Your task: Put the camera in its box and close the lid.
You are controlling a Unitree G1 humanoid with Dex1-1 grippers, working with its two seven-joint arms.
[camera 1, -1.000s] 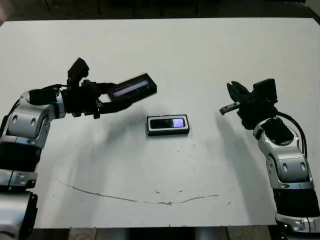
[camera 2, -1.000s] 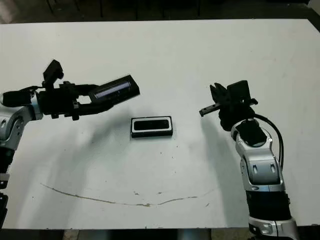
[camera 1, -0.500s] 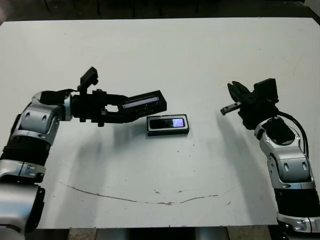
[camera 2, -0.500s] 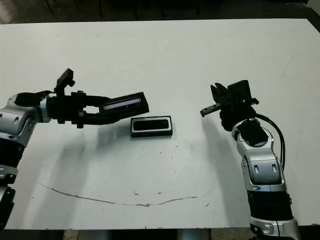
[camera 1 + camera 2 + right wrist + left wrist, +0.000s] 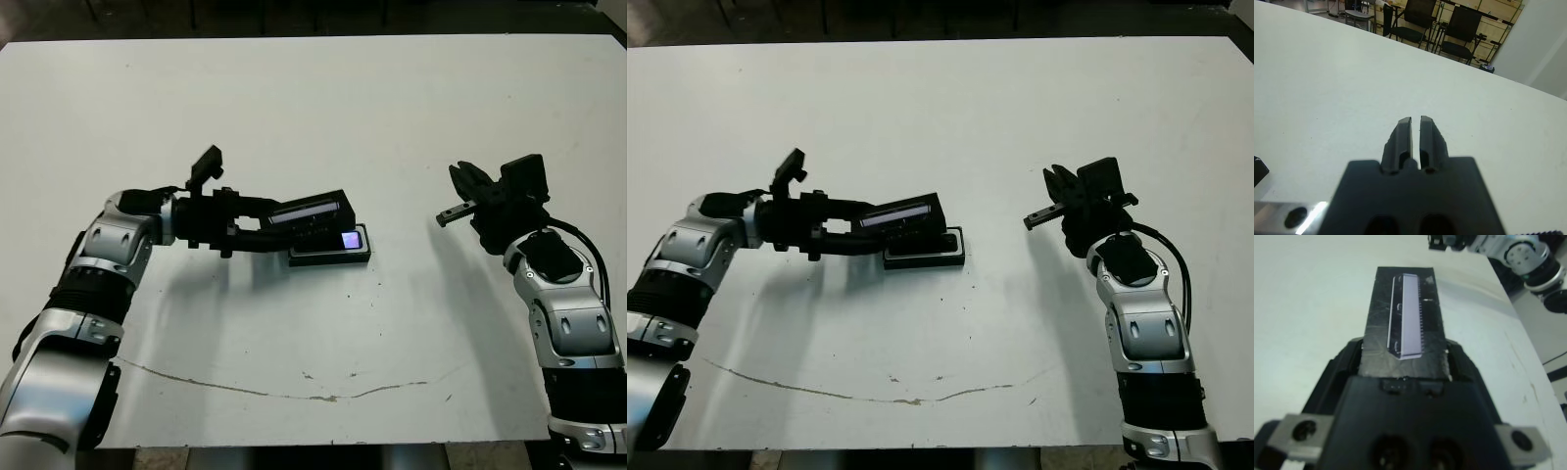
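The box, a small black tray with white lining, lies at the table's middle. The camera lies inside it, and only its glossy right end shows. My left gripper is shut on the near end of the lid, a flat black cover with a pale grey stripe. The lid hangs tilted just above the box's left and back part, hiding most of it. My right gripper hovers well to the right of the box, its fingers shut on nothing.
A thin brown scratch line runs across the table near the front edge. Bare white table lies between the box and my right arm. Chairs stand beyond the far table edge in the right wrist view.
My left arm has carried the lid rightwards and lower, from left of the box to over its left part. The right arm has stayed still.
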